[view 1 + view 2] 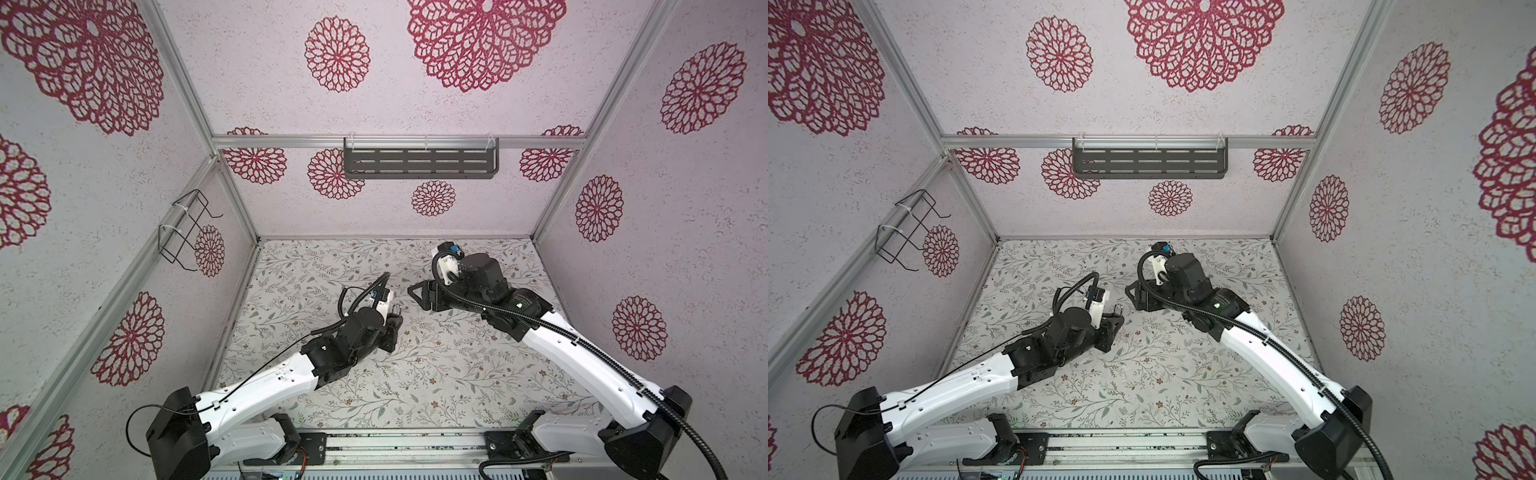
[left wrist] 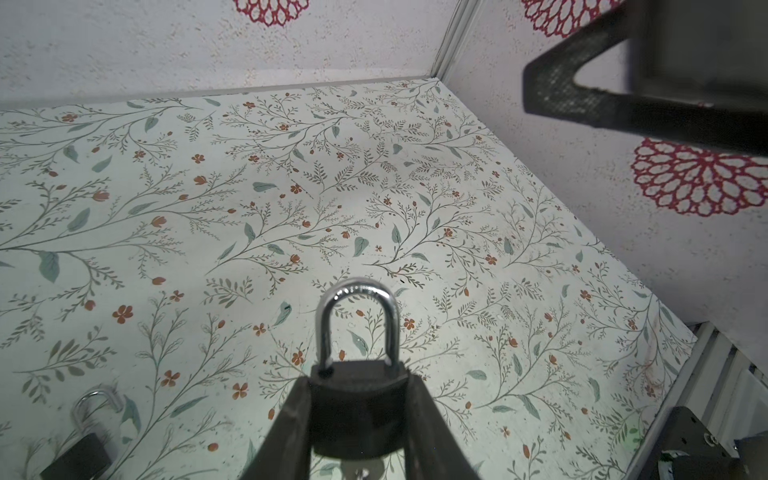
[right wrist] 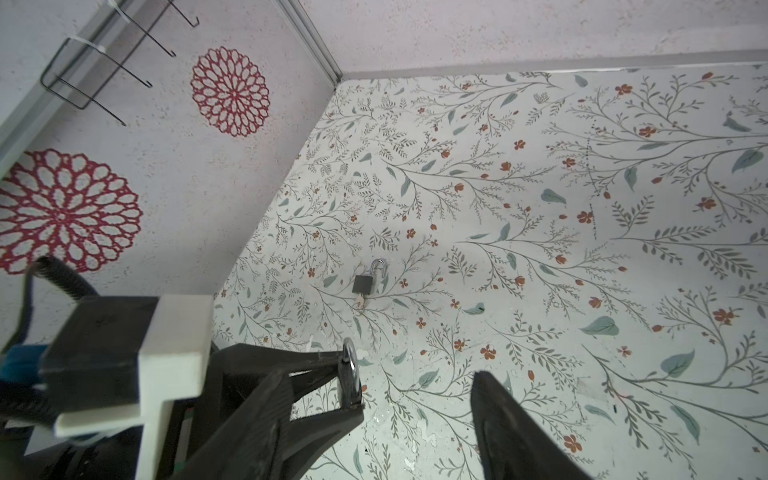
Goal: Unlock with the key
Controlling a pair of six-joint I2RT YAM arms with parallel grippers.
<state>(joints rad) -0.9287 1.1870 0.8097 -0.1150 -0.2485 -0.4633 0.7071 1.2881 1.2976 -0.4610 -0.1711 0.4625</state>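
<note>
My left gripper (image 2: 358,378) is shut on the dark body of a padlock (image 2: 357,411), held above the table. Its silver shackle (image 2: 357,320) points away from the wrist and looks seated in the body. A small silver bit (image 2: 362,472) shows just under the body; it may be the key, I cannot tell. In both top views this gripper (image 1: 395,322) (image 1: 1115,318) is near the table's middle. My right gripper (image 3: 376,376) stands open with nothing between its fingers, close beside the held padlock's shackle (image 3: 349,374). In a top view the right gripper (image 1: 415,297) is just right of the shackle (image 1: 397,308).
A second padlock (image 3: 363,283) lies on the floral table with its shackle swung open and a key (image 3: 359,305) in its bottom; it also shows in the left wrist view (image 2: 81,449). A wire rack (image 1: 187,228) hangs on the left wall, a slotted shelf (image 1: 419,160) on the rear wall.
</note>
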